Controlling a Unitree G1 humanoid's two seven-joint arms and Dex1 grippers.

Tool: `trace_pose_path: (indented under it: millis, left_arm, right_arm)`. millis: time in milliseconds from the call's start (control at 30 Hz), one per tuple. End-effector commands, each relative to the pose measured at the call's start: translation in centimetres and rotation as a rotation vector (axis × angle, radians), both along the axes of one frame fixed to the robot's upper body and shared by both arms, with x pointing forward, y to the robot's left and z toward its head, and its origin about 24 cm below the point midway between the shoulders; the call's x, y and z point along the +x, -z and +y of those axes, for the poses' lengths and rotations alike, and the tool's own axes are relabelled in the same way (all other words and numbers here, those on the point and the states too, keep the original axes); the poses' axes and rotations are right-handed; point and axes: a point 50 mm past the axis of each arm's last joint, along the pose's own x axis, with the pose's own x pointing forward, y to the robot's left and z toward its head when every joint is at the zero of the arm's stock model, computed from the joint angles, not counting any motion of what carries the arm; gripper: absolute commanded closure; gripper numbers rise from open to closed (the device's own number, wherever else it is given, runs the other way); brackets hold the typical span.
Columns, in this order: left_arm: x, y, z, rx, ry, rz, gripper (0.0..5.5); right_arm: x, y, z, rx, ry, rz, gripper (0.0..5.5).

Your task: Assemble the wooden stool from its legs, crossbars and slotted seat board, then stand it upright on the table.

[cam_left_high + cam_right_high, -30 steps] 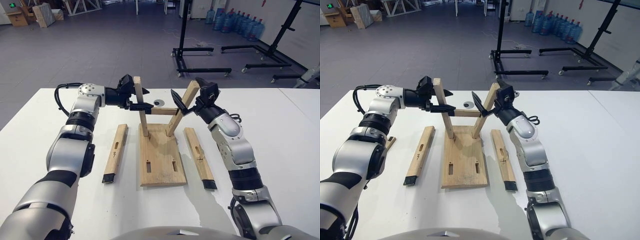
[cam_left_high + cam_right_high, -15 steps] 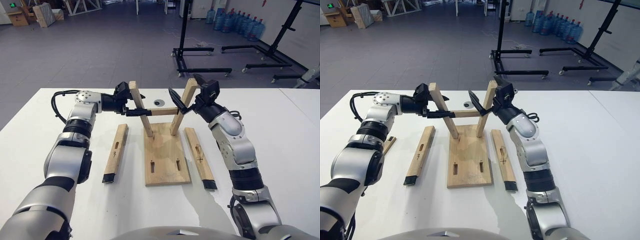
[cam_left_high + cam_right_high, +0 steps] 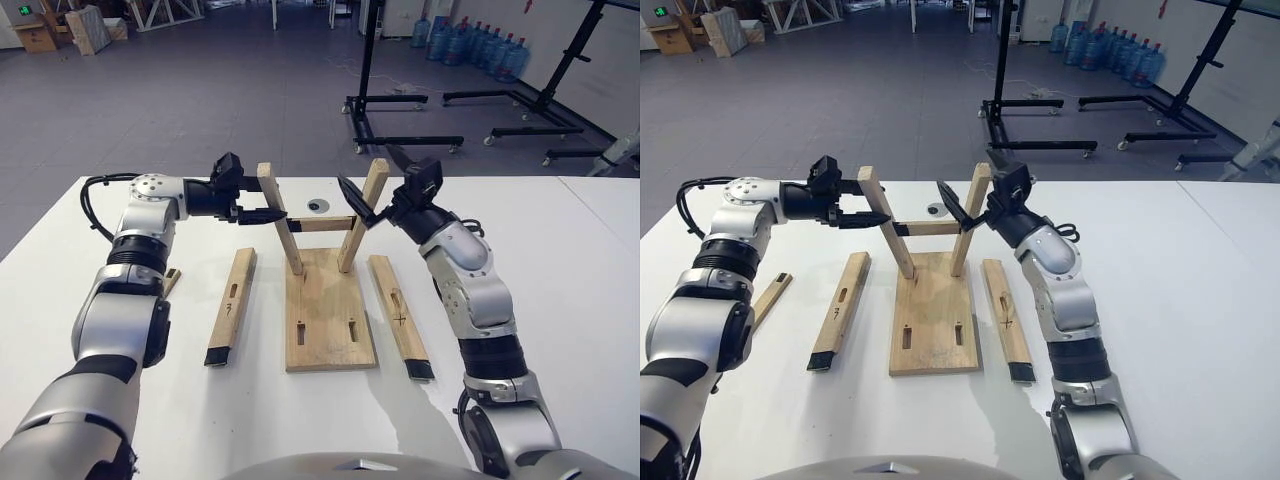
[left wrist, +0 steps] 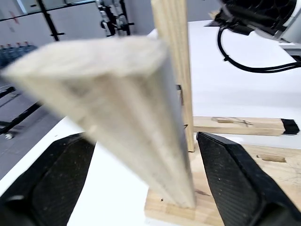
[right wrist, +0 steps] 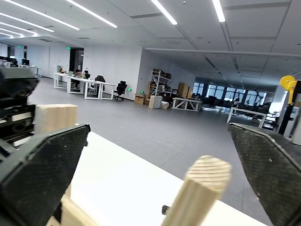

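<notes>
- Wooden stool parts are lying across the white worktop (image 3: 560, 300), and the step in hand seems to be backing the open tools away from the half-built frame on the slotted seat board (image 3: 328, 325).
- Doing this well means drawing both open tools gently and evenly away from the two standing legs. The tools should be going straight back from each leg, so the ends are staying in the slots without prying the joint apart. A sideways shove risks rocking the frame out.
- At the far left, a short spare crossbar (image 3: 771, 297) is lying well apart from the frame, and a loose leg (image 3: 230, 305) is lying flat just beside the board's left edge.
- The left tool (image 3: 268, 208) is sitting with its fingers wide apart, straddling the upper part of the left standing leg (image 3: 283, 228). The left wrist view is showing that leg between the pads with a gap on each side, so nothing is being gripped.
- The joining crossbar (image 3: 322, 224) is spanning between the two standing legs, above the board's far end.
- The right standing leg (image 3: 357, 222) is leaning outward, its top sitting between the fingers of the right tool (image 3: 365, 168), which are also spread wide and not clamping.
- A second loose leg (image 3: 398, 318) is lying flat just beside the board's right edge.
</notes>
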Motion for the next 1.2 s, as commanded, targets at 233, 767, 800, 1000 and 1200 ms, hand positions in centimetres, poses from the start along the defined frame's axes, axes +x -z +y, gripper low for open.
trace_pose_path:
  millis: [233, 767, 800, 1000, 1200]
  left_arm:
    - [-6.7, 1.5, 6.3, -0.097, -0.274, -0.109, 1.68]
    - [-13.2, 8.5, 9.9, 0.055, -1.082, 0.029, 1.68]
    - [-13.3, 8.7, 10.1, 0.081, -1.104, 0.012, 1.68]
    - [-15.2, 11.0, 10.5, 0.147, -1.135, 0.088, 1.68]
    - [-17.1, 14.8, 12.7, 0.289, -1.24, 0.267, 1.68]
  right_arm:
    - [-0.8, -1.8, -2.6, 0.094, 0.129, -0.111, 0.1]
    - [-5.1, 3.7, -3.3, 0.106, 0.349, -0.06, 0.1]
    - [-5.3, 4.4, -3.3, 0.093, 0.379, -0.054, 0.1]
    - [-6.0, 5.6, -3.1, 0.046, 0.424, -0.069, 0.1]
    - [-5.9, 5.6, -3.2, 0.058, 0.375, -0.045, 0.1]
